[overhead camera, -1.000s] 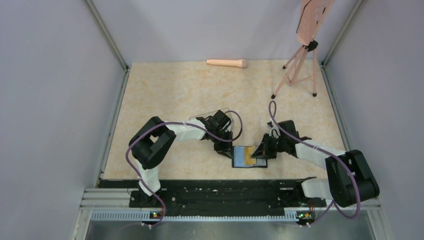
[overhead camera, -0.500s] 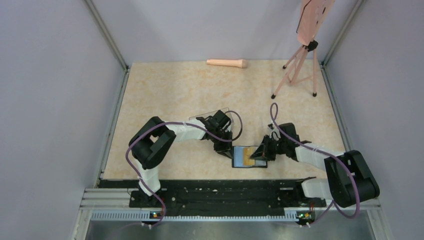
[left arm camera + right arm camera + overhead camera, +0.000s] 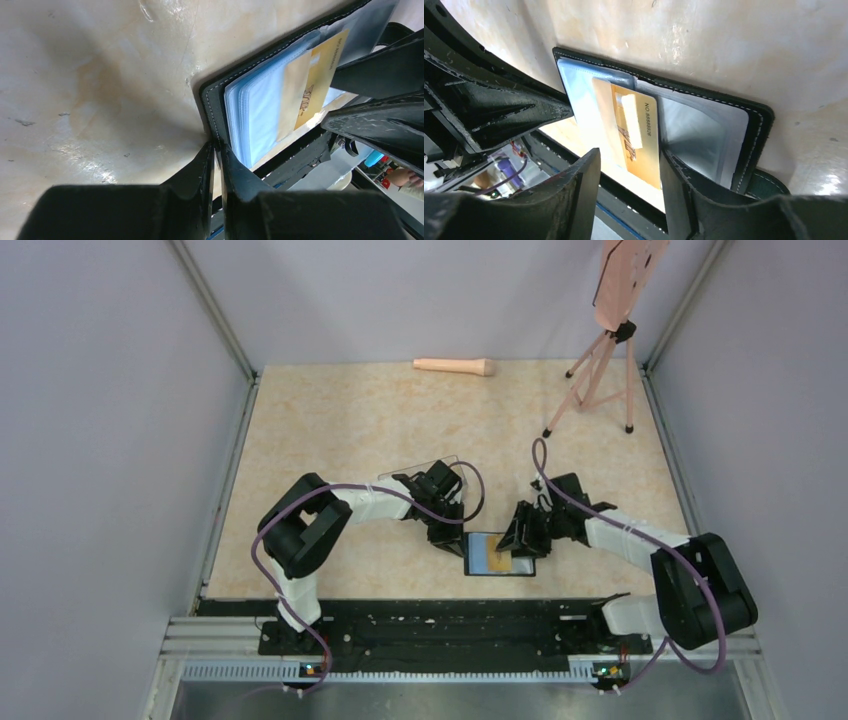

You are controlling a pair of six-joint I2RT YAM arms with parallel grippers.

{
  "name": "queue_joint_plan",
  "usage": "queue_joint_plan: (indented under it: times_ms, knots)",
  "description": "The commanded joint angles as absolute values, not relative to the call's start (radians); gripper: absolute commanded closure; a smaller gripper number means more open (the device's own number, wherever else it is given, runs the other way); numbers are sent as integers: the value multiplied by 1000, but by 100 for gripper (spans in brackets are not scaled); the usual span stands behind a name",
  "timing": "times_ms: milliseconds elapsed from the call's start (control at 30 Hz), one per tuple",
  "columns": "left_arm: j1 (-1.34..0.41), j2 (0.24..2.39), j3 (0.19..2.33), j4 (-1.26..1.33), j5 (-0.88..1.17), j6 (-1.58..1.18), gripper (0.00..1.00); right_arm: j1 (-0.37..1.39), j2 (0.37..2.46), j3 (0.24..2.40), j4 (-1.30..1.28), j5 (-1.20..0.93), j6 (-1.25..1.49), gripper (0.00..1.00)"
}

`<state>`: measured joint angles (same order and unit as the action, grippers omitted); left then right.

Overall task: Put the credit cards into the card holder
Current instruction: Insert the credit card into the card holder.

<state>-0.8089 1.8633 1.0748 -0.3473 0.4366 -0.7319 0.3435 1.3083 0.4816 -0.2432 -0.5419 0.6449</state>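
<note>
Pinches the card holder point(image 3: 478, 554) by its cover edge in the left claw point(image 3: 216, 150), pinning it open on the tabletop point(image 3: 380, 430), lower centre of the overhead frame. Straddles the half-pocketed yellow card point(image 3: 639, 130) with the right claw point(image 3: 629, 161) spread, likely to push deeper.

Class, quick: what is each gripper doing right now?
Left gripper: shut on the card holder edge.
Right gripper: open, jaws astride the yellow card.
</note>
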Motion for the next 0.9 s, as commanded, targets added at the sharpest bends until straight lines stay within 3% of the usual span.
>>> queue_joint_plan:
  times_ms: [0, 300, 533, 700, 867]
  knots:
    - [-816, 1857, 1064, -375, 404, -734, 85, 358, 1304, 570, -388, -437, 589, 49]
    - [-816, 1866, 1065, -364, 414, -749, 85, 393, 1390, 583, -319, -506, 575, 48]
    - [-817, 1861, 1065, -360, 410, -756, 86, 450, 1444, 622, -250, -561, 610, 64]
    - [-816, 1847, 1063, -365, 398, -760, 86, 500, 1504, 667, -211, -577, 631, 68]
    - [-815, 1809, 1067, -418, 342, -745, 86, 550, 1565, 712, -181, -593, 653, 82]
